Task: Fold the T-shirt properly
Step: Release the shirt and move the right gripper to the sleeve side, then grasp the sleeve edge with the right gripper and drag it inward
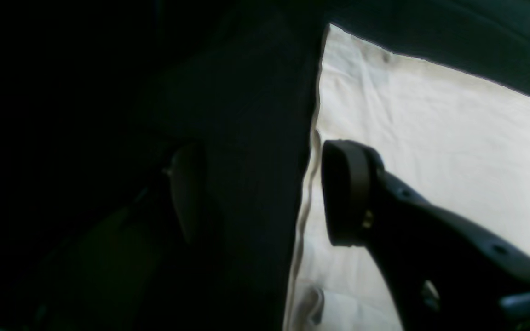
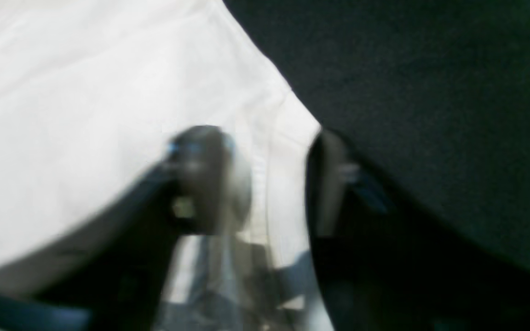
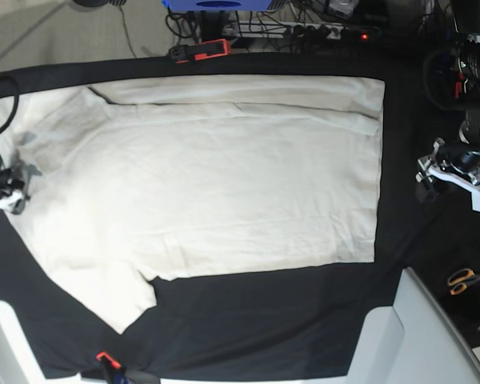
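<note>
One cream T-shirt [image 3: 216,184], soft, wrinkled, spread flat over centre of black-clothed counter [image 3: 264,320]. Left tool [image 1: 265,193] open, hovering beside shirt. Right tool [image 2: 274,184] blurred, jaws apart around sleeve edge; grip unclear.

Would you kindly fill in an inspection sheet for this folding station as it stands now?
Surface: black table cloth covers the table.
Job's things: T-shirt spread flat, wrinkled, far edge folded over.
Clutter: scissors at one side.
Pincers: left pincer open, hovering beside the shirt; right pincer around the shirt's edge, blurred, closure unclear.
Cables: bundle and power strip behind the table.
Surroundings: floor and blue box beyond.
</note>
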